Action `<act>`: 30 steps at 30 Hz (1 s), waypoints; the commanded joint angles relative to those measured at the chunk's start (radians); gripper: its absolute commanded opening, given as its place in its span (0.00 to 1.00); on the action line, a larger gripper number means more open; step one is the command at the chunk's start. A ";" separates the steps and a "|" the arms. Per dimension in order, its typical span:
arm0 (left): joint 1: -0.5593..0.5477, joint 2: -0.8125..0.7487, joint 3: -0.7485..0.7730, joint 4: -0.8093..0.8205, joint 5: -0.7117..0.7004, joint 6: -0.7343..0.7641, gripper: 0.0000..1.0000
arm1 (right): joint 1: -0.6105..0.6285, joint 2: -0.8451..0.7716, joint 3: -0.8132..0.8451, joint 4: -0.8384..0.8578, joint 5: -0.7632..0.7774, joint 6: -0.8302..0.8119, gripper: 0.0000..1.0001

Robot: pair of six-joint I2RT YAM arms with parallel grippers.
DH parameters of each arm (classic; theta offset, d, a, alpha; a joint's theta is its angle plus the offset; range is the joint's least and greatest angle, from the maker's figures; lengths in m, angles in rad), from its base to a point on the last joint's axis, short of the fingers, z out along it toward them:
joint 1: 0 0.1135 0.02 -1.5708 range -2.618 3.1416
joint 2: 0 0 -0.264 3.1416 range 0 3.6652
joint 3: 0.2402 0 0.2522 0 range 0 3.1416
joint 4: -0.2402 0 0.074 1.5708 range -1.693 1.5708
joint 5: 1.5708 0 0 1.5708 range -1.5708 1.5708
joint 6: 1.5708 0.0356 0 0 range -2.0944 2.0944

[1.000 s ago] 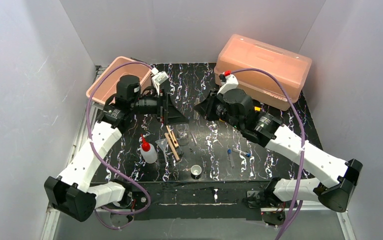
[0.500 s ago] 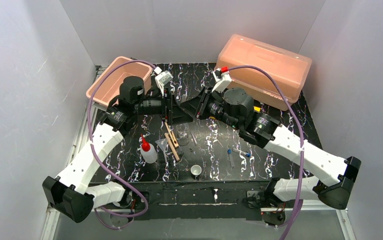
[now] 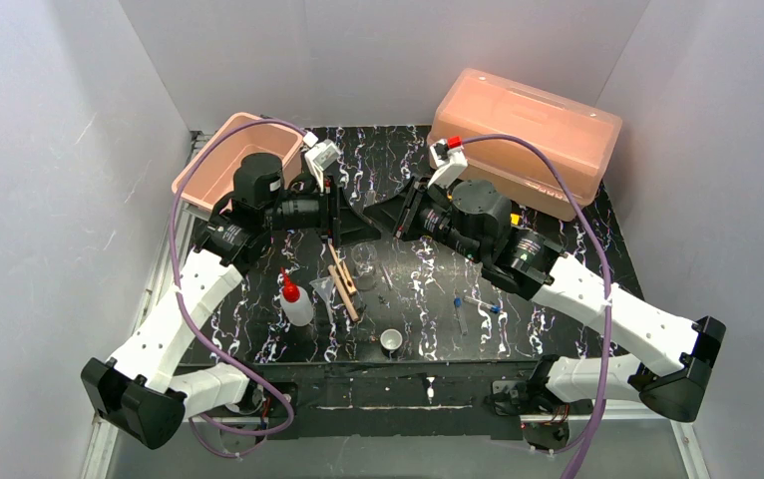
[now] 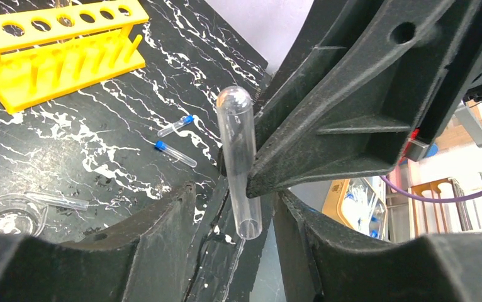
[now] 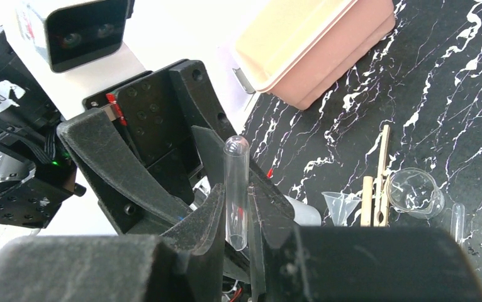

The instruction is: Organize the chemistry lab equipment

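A clear uncapped tube (image 5: 235, 189) lies level, front to back, in my right gripper (image 5: 237, 196), which is shut on it. My left gripper (image 4: 235, 211) reaches around the tube (image 4: 238, 163) from the other side. Its fingers flank the tube's open front end with a small gap on each side. Both grippers meet above the back middle of the mat, left (image 3: 356, 208) and right (image 3: 390, 208). Below them lie the wooden clamps (image 3: 343, 279), glass beaker (image 3: 364, 261), squeeze bottle (image 3: 295, 302), tiny white cup (image 3: 391, 342) and blue-capped tubes (image 3: 460, 315). The yellow rack (image 4: 56, 50) shows in the left wrist view.
An open pink bin (image 3: 220, 165) sits at the back left and the big pink lidded box (image 3: 523, 135) at the back right. A small clear funnel (image 5: 342, 204) lies beside the clamps. White walls close in on three sides of the mat.
My left gripper's jaws have narrowed from wide open to close around the tube. The right gripper has carried the tube leftward to the left gripper.
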 commanded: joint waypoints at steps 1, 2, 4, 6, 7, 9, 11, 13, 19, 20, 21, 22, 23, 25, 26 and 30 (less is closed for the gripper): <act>0.000 -0.035 0.052 -0.004 0.013 0.014 0.42 | 0.012 -0.014 0.019 0.030 0.026 -0.023 0.18; 0.001 -0.033 0.058 -0.010 0.012 0.018 0.38 | 0.013 -0.013 0.021 0.030 0.028 -0.023 0.18; 0.004 -0.031 0.064 -0.014 0.013 0.018 0.31 | 0.015 -0.011 0.020 0.031 0.028 -0.025 0.18; 0.005 -0.033 0.060 -0.010 0.016 0.013 0.25 | 0.017 -0.011 0.020 0.031 0.028 -0.025 0.18; 0.005 -0.033 0.057 -0.005 0.016 0.007 0.23 | 0.018 -0.011 0.018 0.033 0.029 -0.024 0.18; 0.005 -0.034 0.053 0.002 0.016 -0.001 0.20 | 0.021 -0.014 0.014 0.038 0.032 -0.023 0.18; 0.005 -0.035 0.050 0.004 0.018 -0.004 0.15 | 0.023 -0.016 0.012 0.043 0.034 -0.021 0.18; 0.005 -0.035 0.053 -0.002 0.021 -0.003 0.11 | 0.023 -0.016 0.012 0.043 0.037 -0.021 0.23; 0.006 -0.039 0.064 -0.023 0.028 0.001 0.10 | 0.023 -0.016 0.021 0.046 0.069 -0.035 0.39; 0.006 -0.039 0.065 -0.023 0.032 0.001 0.09 | 0.023 -0.012 0.025 0.046 0.071 -0.039 0.40; 0.006 -0.040 0.064 -0.024 0.036 -0.001 0.09 | 0.022 -0.008 0.030 0.047 0.070 -0.041 0.41; 0.006 -0.040 0.064 -0.024 0.039 -0.004 0.09 | 0.023 -0.003 0.035 0.048 0.068 -0.043 0.41; 0.006 -0.041 0.063 -0.023 0.040 -0.005 0.09 | 0.023 0.002 0.040 0.049 0.065 -0.045 0.42; 0.006 -0.044 0.061 -0.022 0.043 -0.006 0.09 | 0.023 0.013 0.048 0.051 0.062 -0.049 0.42; 0.007 -0.045 0.061 -0.023 0.043 -0.006 0.09 | 0.023 0.017 0.050 0.052 0.064 -0.050 0.42; 0.006 -0.051 0.057 -0.026 0.043 -0.004 0.10 | 0.022 0.025 0.055 0.059 0.088 -0.061 0.41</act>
